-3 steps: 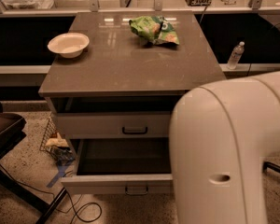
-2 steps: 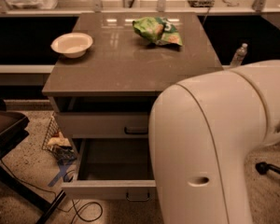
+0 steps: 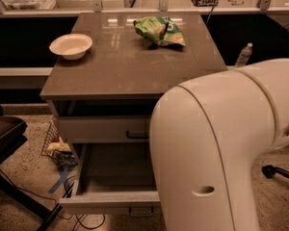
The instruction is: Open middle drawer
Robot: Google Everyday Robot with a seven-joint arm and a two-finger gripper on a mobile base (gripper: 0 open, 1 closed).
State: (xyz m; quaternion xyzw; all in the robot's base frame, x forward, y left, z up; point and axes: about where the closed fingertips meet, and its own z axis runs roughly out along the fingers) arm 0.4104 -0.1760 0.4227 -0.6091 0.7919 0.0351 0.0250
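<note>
The cabinet shows a light-grey drawer front with a small dark bar handle just under the dark gap below the top. I take it for the middle drawer, and it is pushed in. The drawer below it is pulled far out and looks empty; its handle shows at the bottom edge. The arm's big white shell fills the right foreground and hides the right half of both drawers. The gripper is out of view.
On the cabinet top stand a white bowl at the left and a green snack bag at the back. A wire basket with trash sits on the floor at the left, with cables nearby. A plastic bottle stands at the right.
The white arm shell has swung further left across the view and now covers more of the drawers' right side. The middle drawer has not moved, but the lower one has come out a bit further.
</note>
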